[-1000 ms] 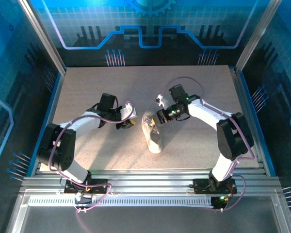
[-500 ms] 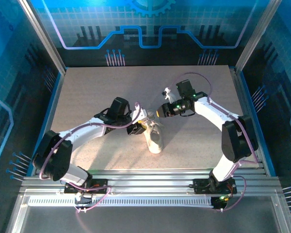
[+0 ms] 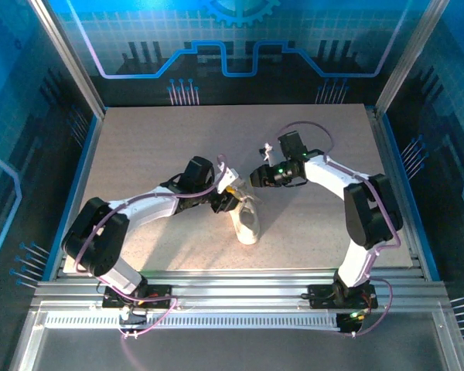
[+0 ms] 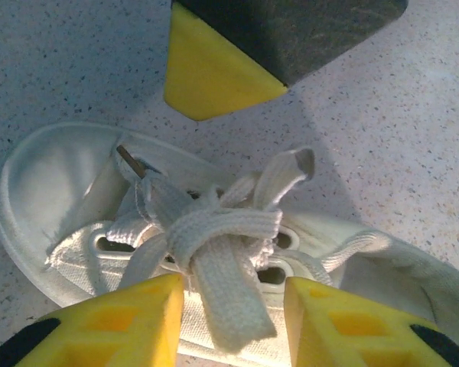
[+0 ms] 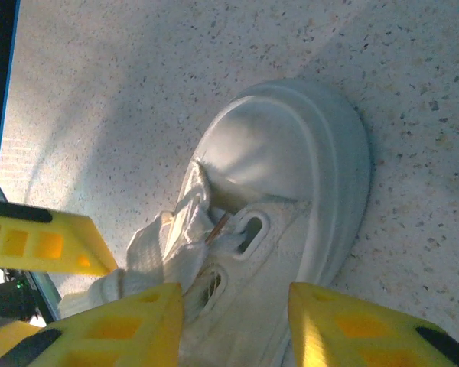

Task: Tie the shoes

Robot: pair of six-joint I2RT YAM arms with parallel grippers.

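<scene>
Logged the left end effector (image 4: 233,325) at a middling gap, yellow fingers (image 4: 138,317) astride the crossed thin white flat laces (image 4: 222,229), one loose strand lying between them with air on both sides; nothing clamped. Logged the right end effector (image 5: 237,325) likewise part open, poised over the eyelet row, its near finger just beside the bunched laces (image 5: 164,260); cannot tell if touching. Placed the small white low-top canvas sneaker with pale sole (image 3: 247,220) mid tabletop, lying near-to-far, laced end beneath both end effectors (left (image 3: 223,202), right (image 3: 257,176)). Judged main hazard as crowding: seen from the left wrist, a right finger (image 4: 214,73) just above the crossing, so a closing or sweeping move could knock finger on finger. Judged second hazard as a bad pinch: closing here could take the whole crossing or the tongue instead of one strand. Judged third hazard as drag: nothing pins the light sneaker, so a sideways tug could slide or tip it and slacken the crossing. Flagged the brown lace tip (image 4: 130,160) tucked by the toe cap as hard to reach. Found ample bare speckled grey tabletop (image 3: 139,147) on all sides; blue side walls and near aluminium rails (image 3: 232,297) well apart from the sneaker, leaving free room to pull strands left, right or far.
</scene>
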